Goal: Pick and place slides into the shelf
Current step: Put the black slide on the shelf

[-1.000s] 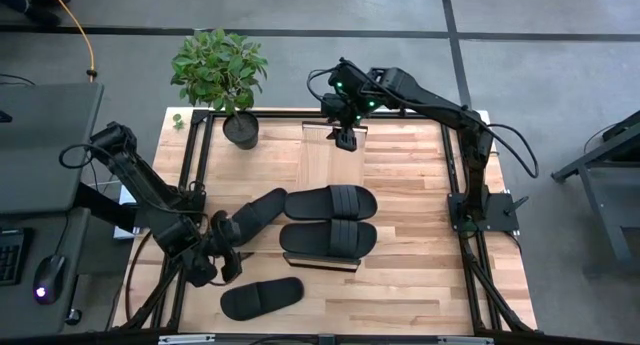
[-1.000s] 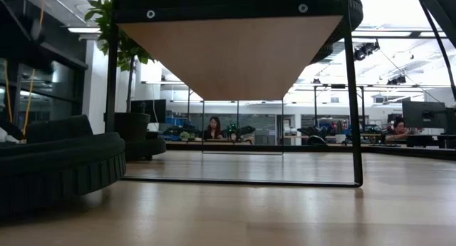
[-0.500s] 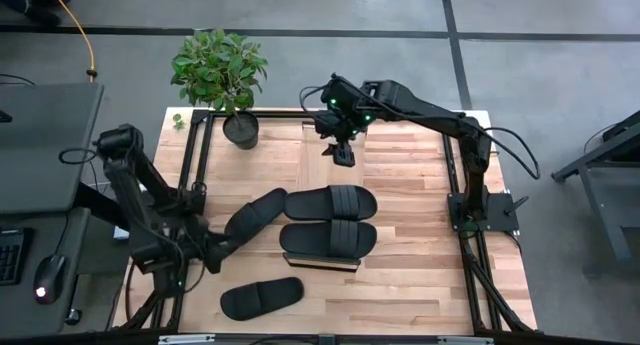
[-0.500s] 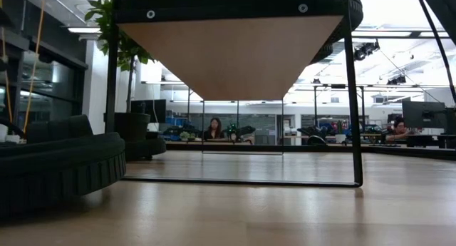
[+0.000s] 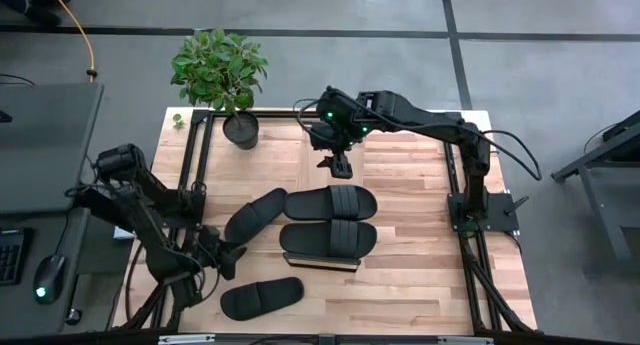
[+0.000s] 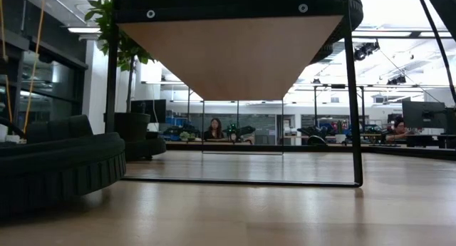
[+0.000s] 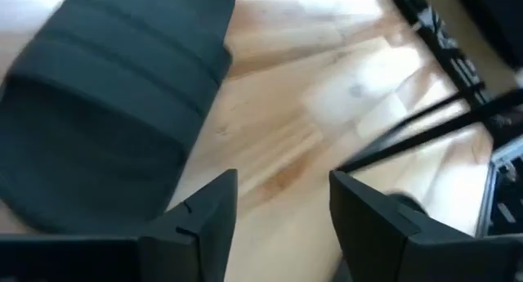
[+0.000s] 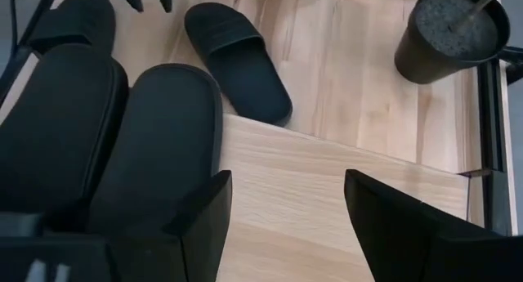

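Overhead view first: two slides [image 5: 331,201] [image 5: 329,237] lie side by side on the shelf [image 5: 322,262], whose light plank edge shows along their near side on the wooden table [image 5: 420,275]. A third slide [image 5: 254,213] lies at an angle on the tabletop, its heel end just beside the shelf's left end. The fourth slide [image 5: 261,298] rests apart on the table near the front edge. The left gripper [image 5: 232,255] hangs low between the angled slide and the front one, holding nothing. The right gripper [image 5: 340,167] is poised over the bare back part of the shelf, also empty. A potted plant [image 5: 222,75] stands at the back left corner.

Low view: the shelf's underside [image 6: 231,53] and dark legs fill the frame, with a slide's ribbed sole [image 6: 60,171] at the left. People sit at desks far back in the room.

Left wrist view: the fingers [image 7: 200,225] stand spread with bare table between them, and a slide [image 7: 114,102] lies just beyond one fingertip.

Right wrist view: the fingers [image 8: 204,221] are parted above the plank, the two shelved slides [image 8: 57,127] [image 8: 163,143] to one side, the angled slide [image 8: 237,61] farther off and the plant's pot [image 8: 445,37] beyond.
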